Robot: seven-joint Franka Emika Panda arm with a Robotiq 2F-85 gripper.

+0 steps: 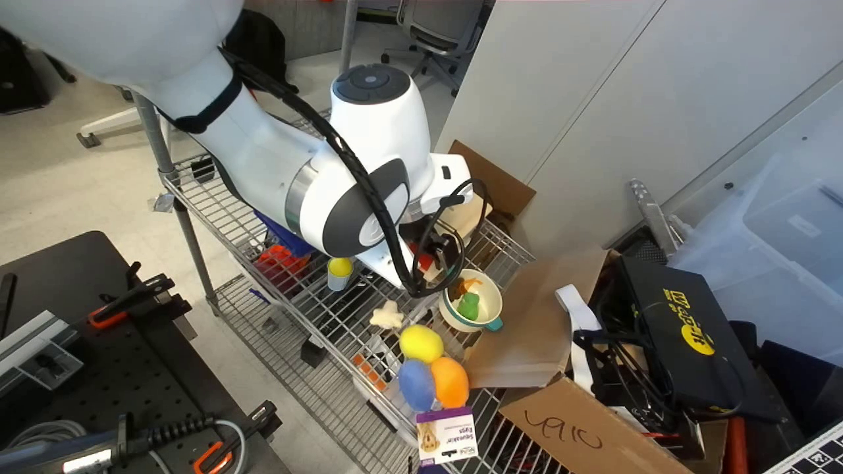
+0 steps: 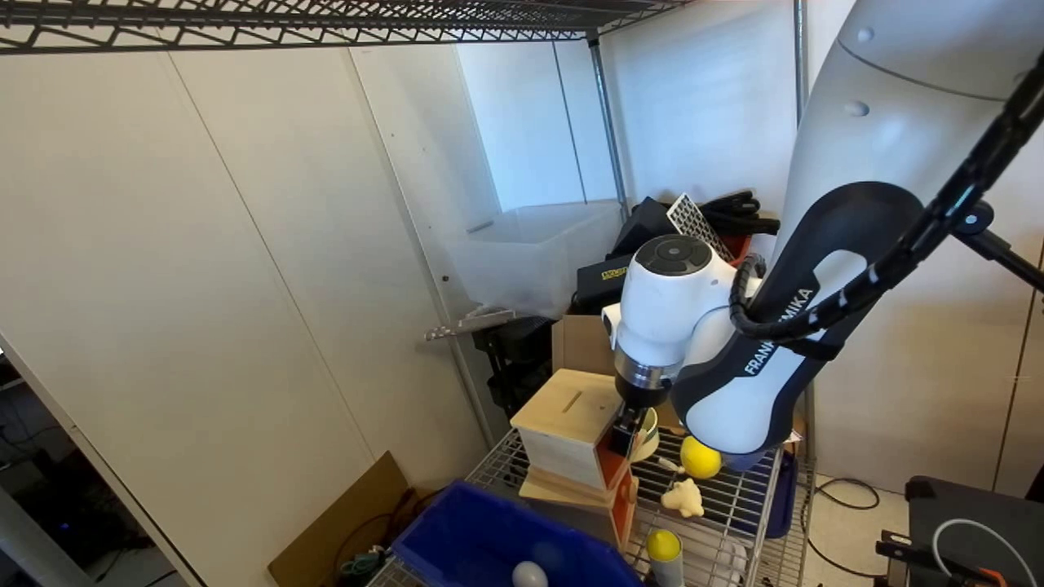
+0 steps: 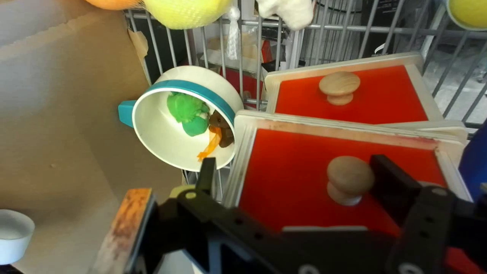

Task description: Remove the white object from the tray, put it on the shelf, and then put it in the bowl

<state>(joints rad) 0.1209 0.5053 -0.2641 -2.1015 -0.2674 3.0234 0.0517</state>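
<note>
Nearest the wrist camera, my black two-fingered gripper [image 3: 293, 163] reaches in from the bottom edge, its fingers [image 3: 206, 175] spread wide with nothing held between them. They frame the round wooden knob [image 3: 349, 177] on the upper of two stacked pale wooden boxes with red fronts [image 3: 293, 163]; the finger toward the picture's right overlaps the knob's edge, and I cannot tell whether it touches. Just beside the boxes sits the small round cream bowl with teal band and handle [image 3: 156, 131], a fuzzy green plush toy [image 3: 190, 110] inside. Farther up, an off-white plush toy [image 3: 287, 12] lies on the grey metal wire-grid shelf [image 3: 342, 27].

In an exterior view my white arm with dark panels [image 2: 750, 395] slants down from the upper right, then bends so that my wrist [image 2: 665, 310] stands upright and my gripper points down, close to the upper box's red front. Inside the rectangular dark-blue plastic tray [image 2: 481, 522] lies a white rounded object [image 2: 530, 575], cut off by the lower edge and well apart from my fingers.

In an exterior view my arm [image 1: 257, 151] slopes in from the upper left, my wrist's round dark cap [image 1: 371, 83] facing up. A thick black cable [image 1: 361, 176] runs down my forearm and loops across my gripper, partly hiding it, with the bowl [image 1: 486, 301] near it.
</note>
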